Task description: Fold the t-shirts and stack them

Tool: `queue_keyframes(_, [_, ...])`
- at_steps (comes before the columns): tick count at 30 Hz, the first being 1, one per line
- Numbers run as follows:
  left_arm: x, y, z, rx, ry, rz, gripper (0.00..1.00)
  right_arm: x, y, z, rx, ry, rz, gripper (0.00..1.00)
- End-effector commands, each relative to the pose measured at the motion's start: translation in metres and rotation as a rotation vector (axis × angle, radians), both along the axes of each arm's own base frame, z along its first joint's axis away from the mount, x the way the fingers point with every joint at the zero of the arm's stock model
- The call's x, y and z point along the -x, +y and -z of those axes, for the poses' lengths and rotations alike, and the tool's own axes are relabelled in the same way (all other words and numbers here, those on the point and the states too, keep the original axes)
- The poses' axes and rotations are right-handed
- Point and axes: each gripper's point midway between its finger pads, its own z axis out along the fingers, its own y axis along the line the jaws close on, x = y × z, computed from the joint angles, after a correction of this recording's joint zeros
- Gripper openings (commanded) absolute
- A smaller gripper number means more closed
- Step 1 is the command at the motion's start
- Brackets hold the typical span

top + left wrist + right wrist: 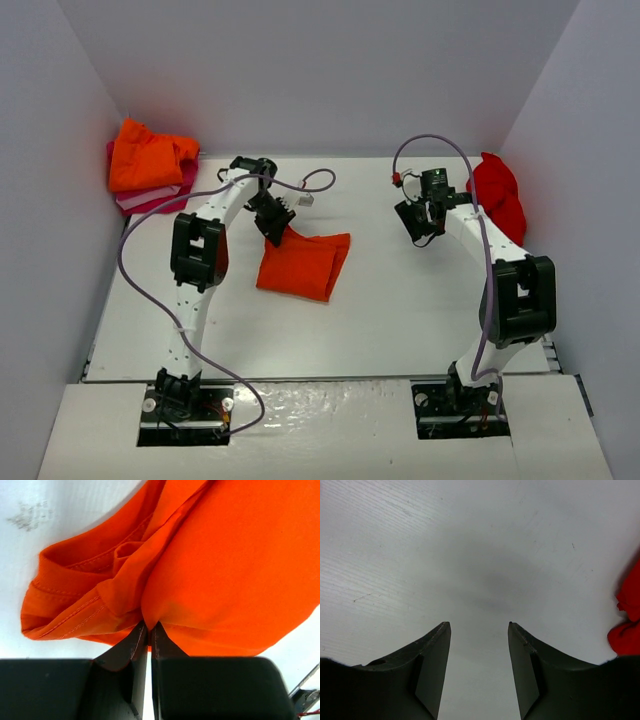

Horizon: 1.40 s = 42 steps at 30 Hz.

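Left end effector (149,626) is pinched shut on the edge of the orange tee (300,265), which lies folded mid-worktop (400,310). Right end effector (479,625) hangs open above the worktop (red tee (500,195) near it, by the right wall). Stack (148,170) sits in the far-left corner.

Two white arms (190,325), black joint blocks (198,250), looping lilac cables (122,255), dark wedge-shaped hand fingers (432,670).

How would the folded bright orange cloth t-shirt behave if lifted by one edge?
Probably floppy: the bright orange cloth t-shirt creases softly where the left gripper pinches it. Likely to unfold, since its layers lie loose.
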Motion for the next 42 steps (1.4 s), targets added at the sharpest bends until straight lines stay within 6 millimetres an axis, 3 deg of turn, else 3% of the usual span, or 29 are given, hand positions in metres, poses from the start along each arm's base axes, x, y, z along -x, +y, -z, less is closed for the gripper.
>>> queue_keyframes(1, [-0.012,0.01,-0.041,0.071,-0.097,-0.044,0.0,-0.01,-0.001,-0.003,0.018,-0.038,0.004,0.47])
queue_keyframes(12, [-0.004,0.03,-0.054,0.067,-0.12,-0.069,0.0,-0.009,0.001,-0.006,0.013,-0.045,0.005,0.47])
queue_keyframes(20, [-0.008,0.03,-0.032,0.058,-0.071,-0.089,0.01,-0.01,0.001,-0.006,0.012,-0.048,0.005,0.47])
queue_keyframes(24, [-0.017,0.03,-0.036,0.074,-0.098,-0.137,0.15,-0.009,-0.002,-0.008,0.025,-0.051,0.004,0.48])
queue_keyframes(27, [-0.024,0.037,-0.054,0.084,-0.166,-0.188,0.44,-0.008,-0.003,-0.011,0.03,-0.06,0.007,0.48])
queue_keyframes(29, [-0.029,0.042,-0.077,0.095,-0.237,-0.233,0.77,-0.007,-0.002,-0.016,0.02,-0.071,0.004,0.48])
queue_keyframes(35, [-0.026,0.056,-0.108,0.095,-0.342,-0.361,0.87,-0.009,0.004,-0.021,-0.004,-0.085,-0.007,0.48])
queue_keyframes(38, [-0.008,0.057,-0.104,0.11,-0.269,-0.375,0.88,-0.009,0.012,-0.025,-0.028,-0.084,-0.031,0.48])
queue_keyframes(42, [0.024,0.042,-0.074,0.177,-0.084,-0.375,0.87,-0.007,0.024,-0.031,-0.063,-0.08,-0.07,0.48])
